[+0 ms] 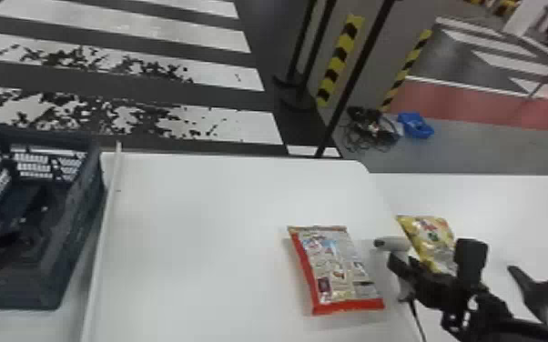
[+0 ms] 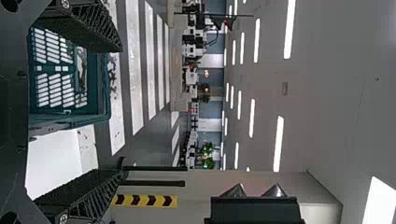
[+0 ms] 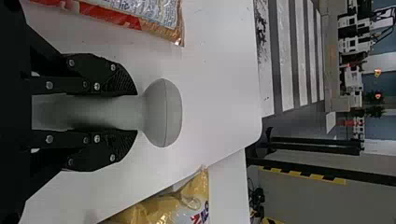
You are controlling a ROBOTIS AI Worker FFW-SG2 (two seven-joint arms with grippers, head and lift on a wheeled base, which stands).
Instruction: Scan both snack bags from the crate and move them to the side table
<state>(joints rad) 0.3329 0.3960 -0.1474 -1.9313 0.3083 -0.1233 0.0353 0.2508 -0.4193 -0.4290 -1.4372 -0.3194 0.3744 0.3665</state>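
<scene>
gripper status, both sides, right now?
Left gripper: open, nothing held between its fingers.
Right gripper: closed on the handheld scanner.

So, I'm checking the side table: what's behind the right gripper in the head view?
The yellow snack bag lies beyond the right gripper, on the side table; its near end is hidden.

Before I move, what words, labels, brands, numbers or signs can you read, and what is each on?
Nothing legible enough to quote.
Red-edged snack bag: print, too small to read.
Yellow snack bag: print, too small and partly covered.
Scanner: no print seen.
Crate: no print seen.
</scene>
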